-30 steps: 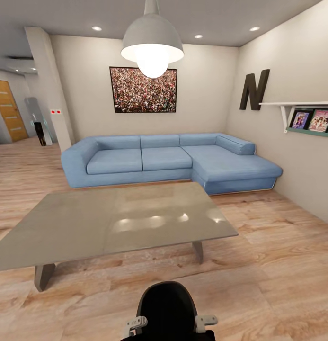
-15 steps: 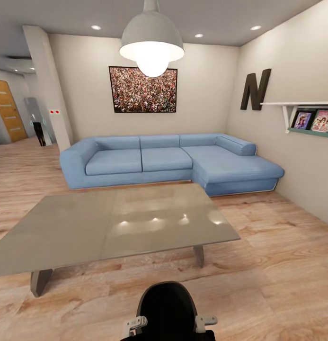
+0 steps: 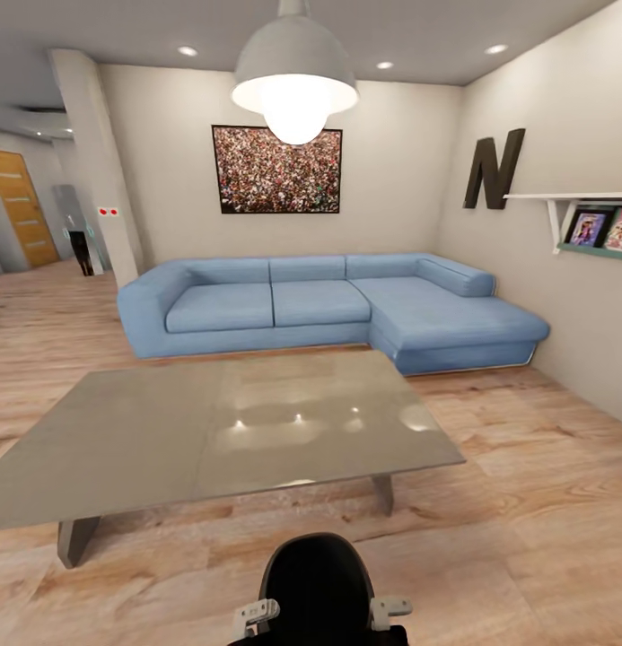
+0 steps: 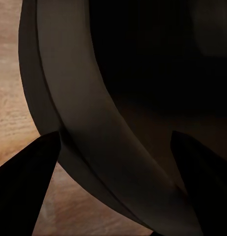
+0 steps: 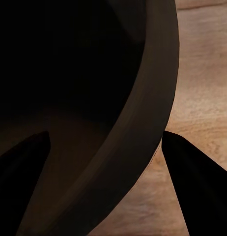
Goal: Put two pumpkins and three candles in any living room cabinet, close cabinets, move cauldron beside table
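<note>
A low grey table (image 3: 212, 431) stands on the wooden floor just ahead of me in the head view. The pumpkins, candles, cabinet and cauldron are out of view. My left gripper (image 4: 116, 135) is open, its two dark fingers spread wide over a dark curved surface that I cannot identify, with floor beside it. My right gripper (image 5: 106, 133) is open in the same way over a like dark curved surface. Neither has anything between its fingers. My own black trunk (image 3: 318, 583) shows at the near edge of the head view.
A blue corner sofa (image 3: 328, 305) lines the far wall behind the table. A pendant lamp (image 3: 294, 76) hangs above the table. A wall shelf (image 3: 580, 220) juts out on the right. Open wooden floor (image 3: 544, 502) runs right of the table, and a hallway with a pillar (image 3: 100, 170) opens at left.
The whole head view has shifted a little, so the camera has moved. The table and sofa now sit slightly further right and lower in the picture. Nothing in the room has moved.
</note>
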